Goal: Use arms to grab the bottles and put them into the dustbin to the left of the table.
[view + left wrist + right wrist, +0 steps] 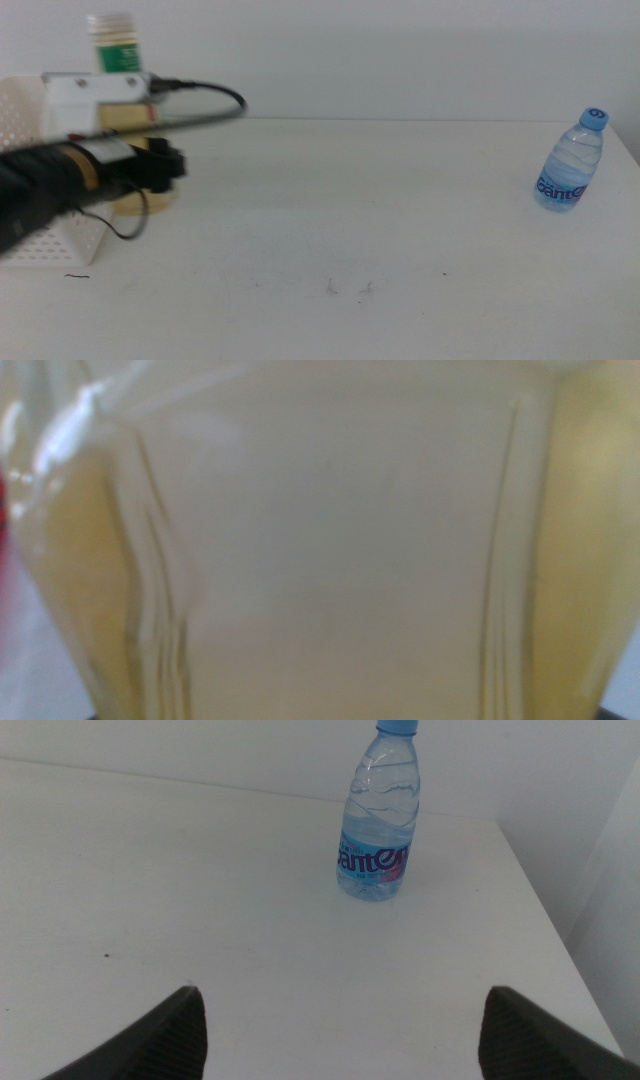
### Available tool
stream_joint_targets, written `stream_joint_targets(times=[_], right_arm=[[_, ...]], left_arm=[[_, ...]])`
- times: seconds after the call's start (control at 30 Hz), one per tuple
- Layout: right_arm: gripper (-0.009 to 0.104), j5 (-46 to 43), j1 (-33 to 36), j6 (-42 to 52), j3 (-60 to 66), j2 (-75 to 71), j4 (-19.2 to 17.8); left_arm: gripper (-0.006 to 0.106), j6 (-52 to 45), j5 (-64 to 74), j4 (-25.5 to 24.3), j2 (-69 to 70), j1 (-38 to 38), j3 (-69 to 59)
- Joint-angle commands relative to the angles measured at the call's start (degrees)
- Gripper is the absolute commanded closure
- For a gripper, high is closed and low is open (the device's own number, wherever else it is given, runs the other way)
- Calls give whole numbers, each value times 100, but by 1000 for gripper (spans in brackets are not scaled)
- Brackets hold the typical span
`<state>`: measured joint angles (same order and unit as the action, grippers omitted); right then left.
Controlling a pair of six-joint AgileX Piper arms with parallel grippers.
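The yellow-liquid bottle, with white cap and green label, is held upright beside the dustbin at the far left of the table. My left gripper is shut around its lower body. The bottle's yellow wall fills the left wrist view and hides the jaws. Whether the bottle's base touches the table I cannot tell. The small water bottle with the blue cap stands at the far right; it also shows in the right wrist view. My right gripper is open, well short of it. The red can is not clearly visible.
A thin red strip shows at one edge of the left wrist view. A looping black cable hangs off the left arm. Small dark scuffs mark the tabletop. The table's right edge lies close behind the water bottle.
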<state>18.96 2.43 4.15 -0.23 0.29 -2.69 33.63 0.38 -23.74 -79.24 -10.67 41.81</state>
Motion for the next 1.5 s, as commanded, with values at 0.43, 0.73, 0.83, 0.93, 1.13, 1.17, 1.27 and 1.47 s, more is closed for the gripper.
stream_joint_targets(times=[0.43,0.73,0.83,0.93,1.13,1.17,1.27,1.47], right_arm=[[8,-89,-25,14,23,-29,-15],[8,-89,-25,14,23,-29,-15],[8,-89,-25,14,23,-29,-15],[8,-89,-25,14,23,-29,-15],[8,-89,-25,14,23,-29,-15],[8,-89,-25,14,23,-29,-15],[8,-89,-25,14,23,-29,-15],[8,-89,-25,14,23,-29,-15]], left_arm=[[93,-5301,6448,3202,-1498,2447,5186],[93,-5936,6439,3159,-2657,2720,5269],[93,-5972,6369,3241,-2835,2720,5269],[93,-6045,6288,3302,-2962,2720,5269],[76,-6277,6042,3584,-3200,2707,5258],[70,-6328,6042,3600,-3232,2707,5258],[42,-6514,5997,3734,-3253,2707,5258],[7,-6392,6104,3992,-2960,2681,5258]])
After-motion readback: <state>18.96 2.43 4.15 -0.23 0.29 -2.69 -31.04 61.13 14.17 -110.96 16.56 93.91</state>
